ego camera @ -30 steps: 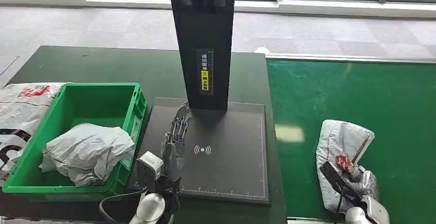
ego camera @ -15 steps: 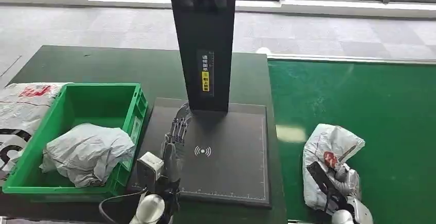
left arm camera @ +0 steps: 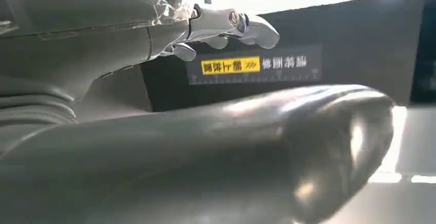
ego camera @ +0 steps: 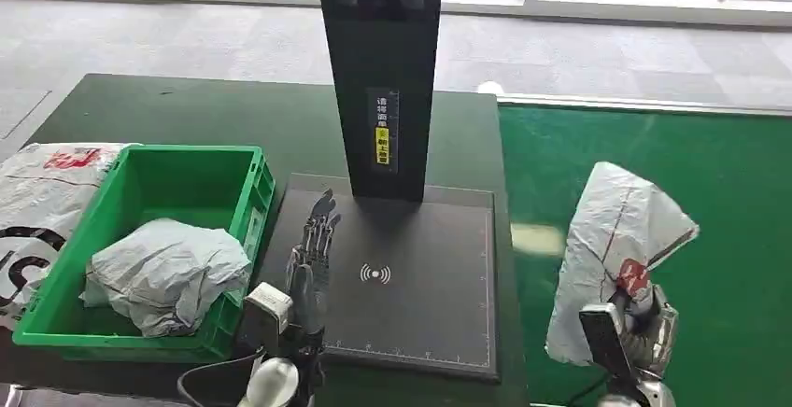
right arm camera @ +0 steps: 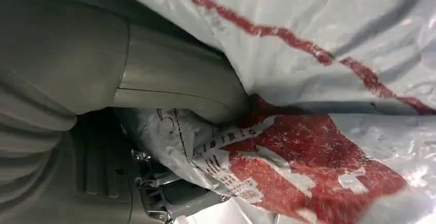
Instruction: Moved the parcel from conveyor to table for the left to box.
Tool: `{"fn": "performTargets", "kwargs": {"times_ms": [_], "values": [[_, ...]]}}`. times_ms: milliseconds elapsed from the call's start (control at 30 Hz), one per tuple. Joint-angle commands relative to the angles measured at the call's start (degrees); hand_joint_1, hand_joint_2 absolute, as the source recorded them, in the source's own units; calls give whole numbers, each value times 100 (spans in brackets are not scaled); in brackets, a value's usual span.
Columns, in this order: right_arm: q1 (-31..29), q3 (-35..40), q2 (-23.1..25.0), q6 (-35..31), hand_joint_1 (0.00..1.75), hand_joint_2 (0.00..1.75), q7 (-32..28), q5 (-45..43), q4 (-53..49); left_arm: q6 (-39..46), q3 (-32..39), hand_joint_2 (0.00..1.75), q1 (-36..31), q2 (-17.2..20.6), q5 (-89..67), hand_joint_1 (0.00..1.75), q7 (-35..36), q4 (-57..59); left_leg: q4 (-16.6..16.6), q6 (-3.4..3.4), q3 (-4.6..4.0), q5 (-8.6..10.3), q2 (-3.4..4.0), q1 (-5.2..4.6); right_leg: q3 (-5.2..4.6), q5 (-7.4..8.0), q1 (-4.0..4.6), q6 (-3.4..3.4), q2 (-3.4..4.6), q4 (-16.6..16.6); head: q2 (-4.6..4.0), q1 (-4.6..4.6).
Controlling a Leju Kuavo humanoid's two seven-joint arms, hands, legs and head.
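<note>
Lifting the parcel (ego camera: 616,248) off the green conveyor (ego camera: 728,192), the right robot hand (ego camera: 644,328) grips its lower end.
Parcel now upright, raised from lying flat; left robot hand (ego camera: 313,248) hovers open above the worktop (ego camera: 187,118) scanner pad (ego camera: 420,276).

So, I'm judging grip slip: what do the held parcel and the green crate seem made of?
Parcel, held by the right hand: seemingly thin grey-white plastic film, glossy and creased, with red print. Green crate: looks like rigid moulded plastic, matte, with ribbed walls.
</note>
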Motion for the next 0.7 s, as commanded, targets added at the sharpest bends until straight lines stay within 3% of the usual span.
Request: {"fn": "performTargets", "kwargs": {"times_ms": [33, 300, 533, 667, 700], "values": [[542, 417, 928, 0, 175, 175, -94, 463, -2651, 60, -114, 0, -20, 130, 90, 0, -48, 54, -1, -6, -13, 3, 8, -6, -24, 0, -6, 0, 8, 11, 0, 0], [542, 417, 928, 0, 175, 175, -94, 463, -2651, 60, -114, 0, -20, 130, 90, 0, -48, 54, -5, 0, -12, 5, -2, -5, -17, -2, -7, 5, 0, 2, 0, 0], [596, 956, 1102, 0, 175, 175, -94, 705, -3585, 65, -119, 0, -73, 161, 165, 0, -73, 99, -2, 7, -14, 9, -2, -20, -22, -4, -22, 5, 0, 7, 0, 0], [659, 1346, 975, 0, 175, 175, -94, 410, -3168, 45, -192, 0, -49, 176, 179, 0, -101, 118, -10, 6, -11, 15, -2, -19, -21, 2, -20, 5, 0, -1, 0, 0], [438, 1345, 975, 0, 175, 175, -94, 408, -2845, 266, -386, 0, -86, 281, 366, 0, -68, 116, -10, 7, -5, 12, -3, -17, -12, 1, -18, 5, -1, -5, 0, 0]]}}
